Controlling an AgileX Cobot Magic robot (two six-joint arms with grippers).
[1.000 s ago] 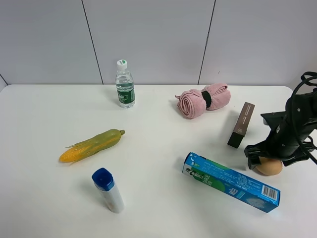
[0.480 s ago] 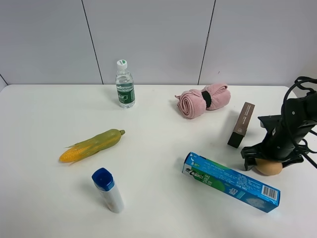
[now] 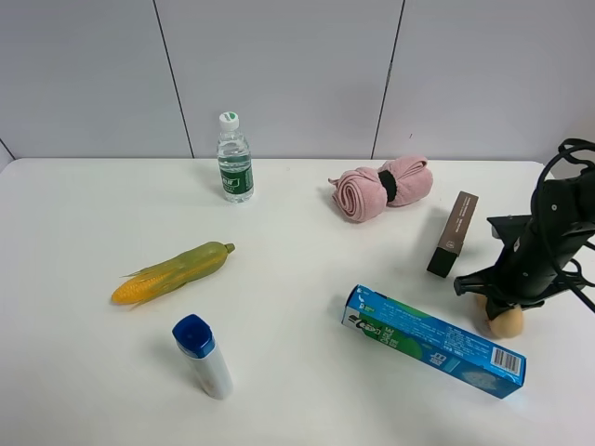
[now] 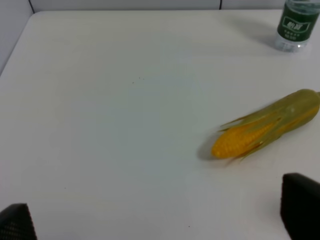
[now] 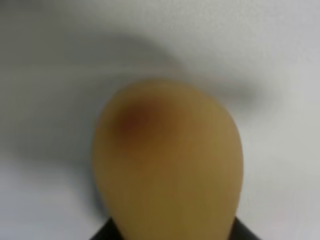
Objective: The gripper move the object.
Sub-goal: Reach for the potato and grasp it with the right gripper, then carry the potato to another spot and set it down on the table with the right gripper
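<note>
The object (image 3: 508, 323), a tan-yellow oval potato with a pinkish spot, is at the right side of the table under my right gripper (image 3: 503, 307). It lies on the table between the short black fingers. In the right wrist view the object (image 5: 167, 160) fills the lower middle of the frame, blurred, with dark finger parts (image 5: 107, 233) at its sides. The right gripper looks shut on it. My left gripper (image 4: 157, 220) is open and empty above the table, near the corn cob (image 4: 265, 131); its arm does not show in the exterior high view.
A blue toothpaste box (image 3: 433, 340) lies just left of the object. A brown box (image 3: 453, 234) stands behind it. A rolled pink towel (image 3: 381, 187), a water bottle (image 3: 234, 159), the corn cob (image 3: 173, 272) and a blue-capped white bottle (image 3: 202, 356) are further left.
The right gripper has closed in over the object. The object has turned a little and shifted slightly left.
</note>
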